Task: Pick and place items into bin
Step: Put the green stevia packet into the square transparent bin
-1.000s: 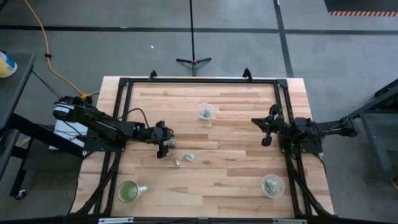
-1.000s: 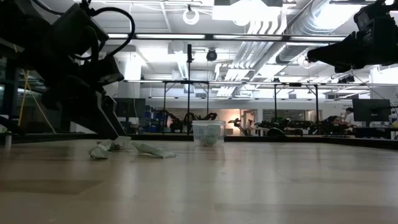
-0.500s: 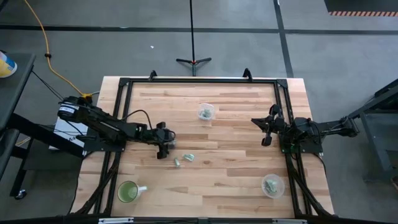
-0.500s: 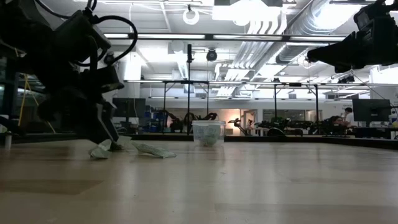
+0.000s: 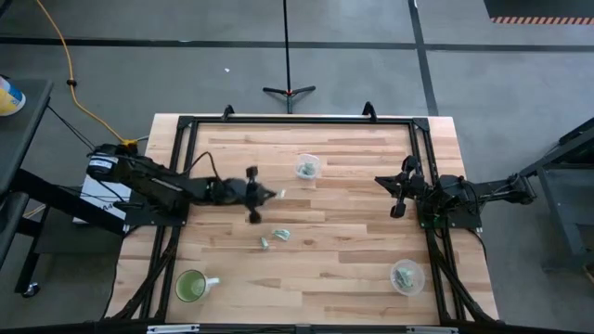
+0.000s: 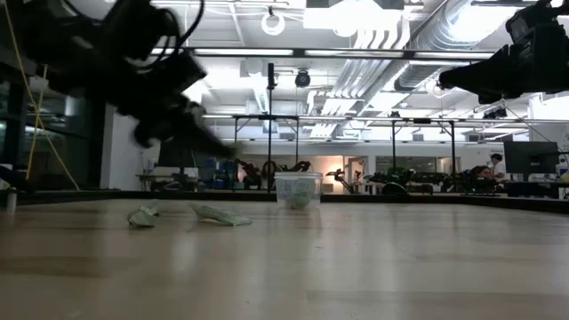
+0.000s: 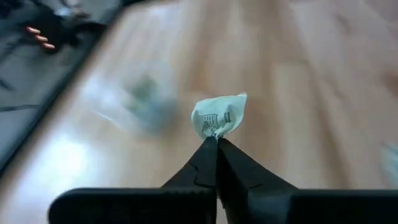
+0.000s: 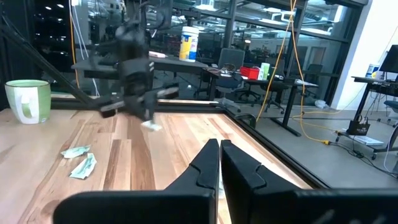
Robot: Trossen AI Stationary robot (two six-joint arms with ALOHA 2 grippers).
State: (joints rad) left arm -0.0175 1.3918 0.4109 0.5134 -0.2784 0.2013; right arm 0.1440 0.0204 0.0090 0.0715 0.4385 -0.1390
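Observation:
My left gripper [image 5: 264, 195] hangs above the table's middle left, shut on a crumpled pale green-and-white scrap [image 7: 217, 115], which also shows as the held scrap [image 5: 271, 194] from above. Two more scraps [image 5: 264, 242] [image 5: 280, 235] lie flat on the wood nearer the front; the low view shows them too [image 6: 142, 215] [image 6: 222, 216]. A clear cup [image 5: 307, 167] holding scraps stands beyond the gripper toward the far edge. My right gripper [image 5: 397, 211] waits shut at the table's right side, with nothing in it. My left gripper pinches the scrap by its lower edge [image 7: 214, 134] between its two fingertips. The fingers reach toward the table's right, slanting a little down. The scrap sticks out past the fingertips, lifted clear of the table.
A second clear cup [image 5: 406, 276] with scraps stands at the near right. A green mug [image 5: 192, 286] with a white handle sits at the near left. A black frame [image 5: 297, 121] runs round the tabletop. Bare wood lies between the two arms.
My left gripper has shut on a scrap that lay on the table. It has then risen and swung toward the far edge and the right, toward the clear cup, turning as it went. The scrap is lifted clear; the other two scraps have stayed put.

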